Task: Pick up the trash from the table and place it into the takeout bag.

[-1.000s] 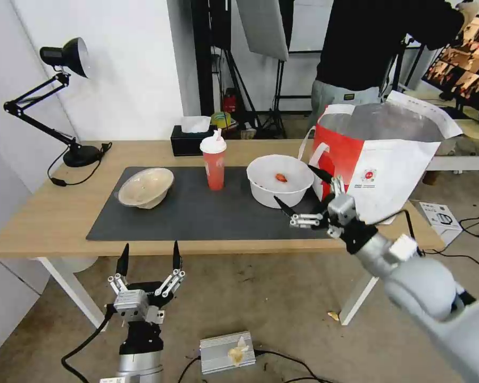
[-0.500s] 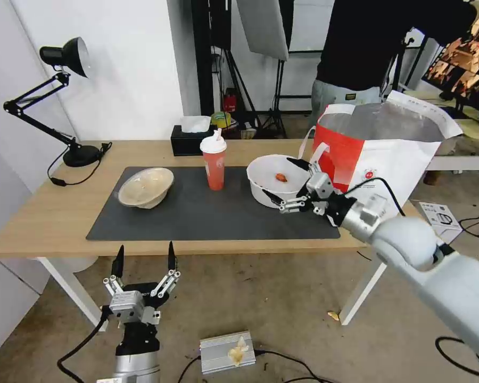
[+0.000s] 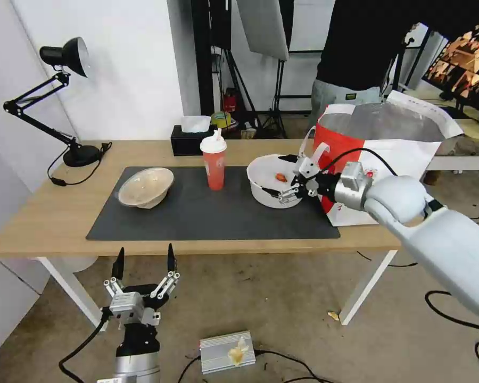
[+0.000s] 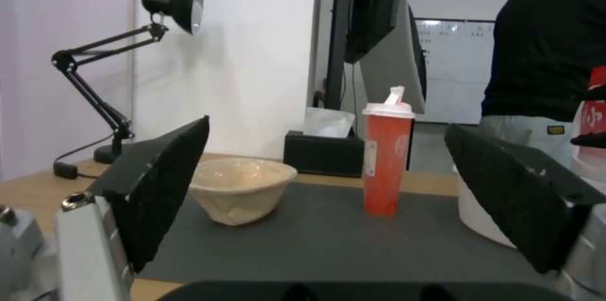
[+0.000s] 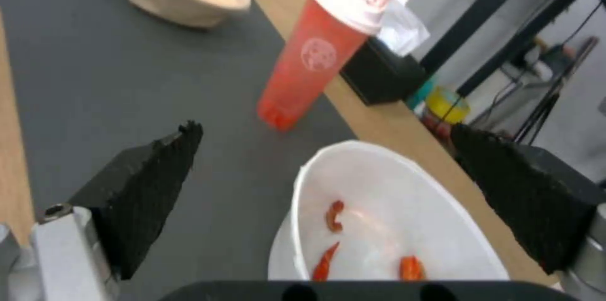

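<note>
- While nothing has been lifted yet, the right gripper [image 3: 283,175] hangs over the near-right rim of the deep white bowl [image 3: 269,183], its fingers spread wide with one tip on either side of the rim — a stance that looks meant for pinching the wall rather than scooping from beneath.
- From the right wrist camera the bowl [image 5: 385,225] sits between the two black pads and a few red scraps lie in its bottom; a level lift would keep them in, I judge.
- That bowl rests on the dark mat [image 3: 197,213] at its right end, just beside the takeout bag [image 3: 388,154], whose foil-lined mouth stands open — the nearest item to the bag, which likely explains why it is approached first.
- Further along the mat stand the red cup [image 3: 214,162] with lid and straw, upright, and the beige bowl [image 3: 145,186], resting on its base; both untouched.
- Below the table's [image 3: 48,223] front edge, the left gripper [image 3: 142,259] waits with fingers released and pointing up, holding nothing.
</note>
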Controlling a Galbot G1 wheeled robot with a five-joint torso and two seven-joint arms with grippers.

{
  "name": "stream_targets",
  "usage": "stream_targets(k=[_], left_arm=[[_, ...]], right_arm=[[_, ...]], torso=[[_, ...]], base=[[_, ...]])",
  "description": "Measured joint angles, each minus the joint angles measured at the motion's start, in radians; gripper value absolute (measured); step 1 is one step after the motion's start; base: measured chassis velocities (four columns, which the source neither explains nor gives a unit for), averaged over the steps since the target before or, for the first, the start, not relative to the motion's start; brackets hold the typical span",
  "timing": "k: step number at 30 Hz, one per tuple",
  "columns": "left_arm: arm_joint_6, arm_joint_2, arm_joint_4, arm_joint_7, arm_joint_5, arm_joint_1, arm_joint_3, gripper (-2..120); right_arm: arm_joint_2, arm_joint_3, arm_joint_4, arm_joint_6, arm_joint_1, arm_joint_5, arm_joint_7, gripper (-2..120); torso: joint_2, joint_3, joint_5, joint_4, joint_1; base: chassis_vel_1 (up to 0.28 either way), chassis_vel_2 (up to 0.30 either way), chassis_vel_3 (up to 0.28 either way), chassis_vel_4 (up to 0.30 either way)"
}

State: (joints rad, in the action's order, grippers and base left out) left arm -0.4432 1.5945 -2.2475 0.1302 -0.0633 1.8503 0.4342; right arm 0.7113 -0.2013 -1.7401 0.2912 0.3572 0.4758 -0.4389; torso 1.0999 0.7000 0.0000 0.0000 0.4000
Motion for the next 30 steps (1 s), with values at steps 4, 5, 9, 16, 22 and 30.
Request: stream_targets(k=[4, 5, 9, 16, 22, 30], left_arm=[[-0.009, 0.0, 0.001, 0.001, -0.003, 0.003, 0.0, 100], [-0.012, 0.0, 0.001, 0.001, -0.004, 0.006, -0.001, 100], [-0.017, 0.0, 0.006, 0.001, -0.005, 0.009, -0.001, 100], [-0.028, 0.001, 0.007, 0.001, -0.018, 0.017, -0.009, 100], [-0.034, 0.001, 0.015, 0.002, -0.021, 0.02, -0.009, 100], [-0.035, 0.001, 0.027, 0.007, -0.021, 0.015, -0.009, 100]], right_arm=[[0.006, -0.023, 0.008, 0.048, -0.026, 0.011, 0.004, 100], [0.008, -0.026, 0.011, 0.062, -0.031, 0.014, 0.004, 100], [0.014, -0.036, 0.023, 0.102, -0.049, 0.018, -0.008, 100], [0.018, -0.069, 0.055, 0.141, -0.101, 0.017, -0.048, 100], [0.027, -0.122, 0.098, 0.163, -0.159, 0.017, -0.07, 100], [0.037, -0.177, 0.144, 0.176, -0.209, 0.013, -0.099, 100]], torso=[[0.0, 0.0, 0.0, -0.0001, 0.0], [0.0, 0.0, 0.0, 0.0, 0.0], [0.0, 0.0, 0.0, -0.0001, 0.0], [0.0, 0.0, 0.0, -0.0001, 0.0], [0.0, 0.0, 0.0, -0.0001, 0.0], [0.0, 0.0, 0.0, 0.0, 0.0]], base=[[0.0, 0.0, 0.0, 0.0], [0.0, 0.0, 0.0, 0.0], [0.0, 0.0, 0.0, 0.0], [0.0, 0.0, 0.0, 0.0], [0.0, 0.0, 0.0, 0.0], [0.0, 0.0, 0.0, 0.0]])
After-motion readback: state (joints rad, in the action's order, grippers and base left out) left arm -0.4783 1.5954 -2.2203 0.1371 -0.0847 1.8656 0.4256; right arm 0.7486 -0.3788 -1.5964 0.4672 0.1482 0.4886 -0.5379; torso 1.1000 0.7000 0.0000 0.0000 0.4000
